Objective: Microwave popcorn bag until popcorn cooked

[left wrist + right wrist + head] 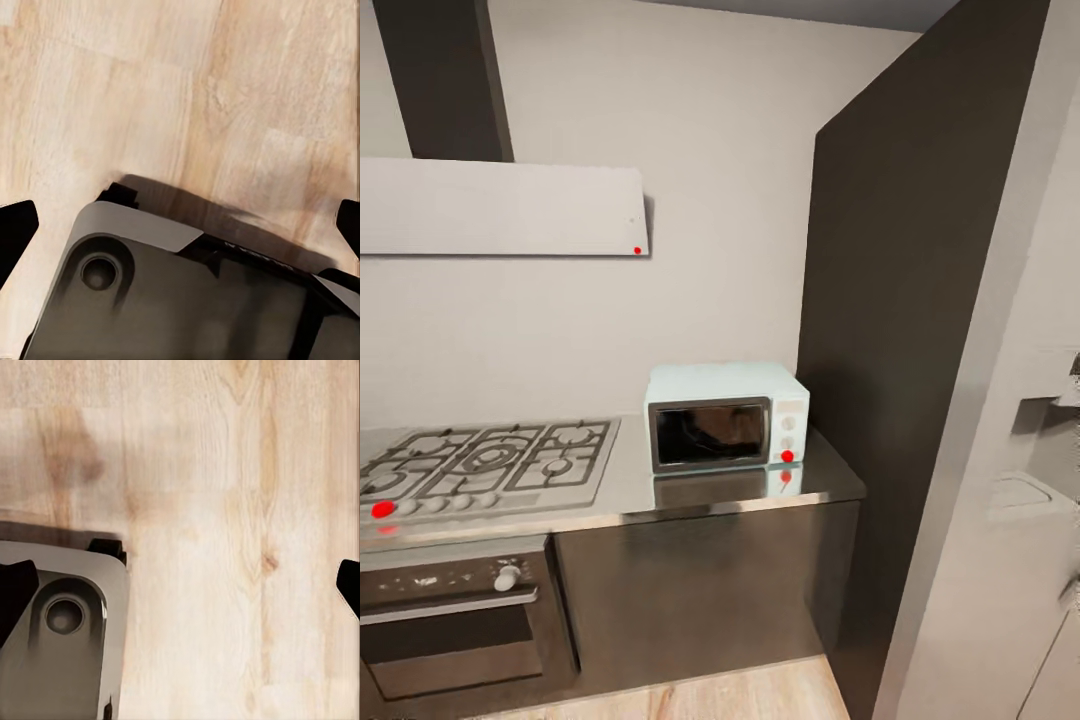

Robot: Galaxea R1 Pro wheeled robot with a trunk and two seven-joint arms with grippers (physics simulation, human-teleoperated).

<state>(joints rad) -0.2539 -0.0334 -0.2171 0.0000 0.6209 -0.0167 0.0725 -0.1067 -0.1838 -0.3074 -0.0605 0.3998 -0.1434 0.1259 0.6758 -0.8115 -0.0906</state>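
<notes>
Ahead, the microwave (727, 416) sits door-closed on the counter (830, 478); both end effectors, open and empty, hang floorward.

Lighting is even and diffuse, moderately bright, with no visible source. The countertop (660, 495) is glossy and mirrors the microwave (726, 417), red indicator dot included. The dark glass door carries faint reflections. Soft shadows lie on the wooden floor (187, 90) beside the robot base (187, 300). Rendering is slightly soft throughout, with blurred edges; no glare.
</notes>
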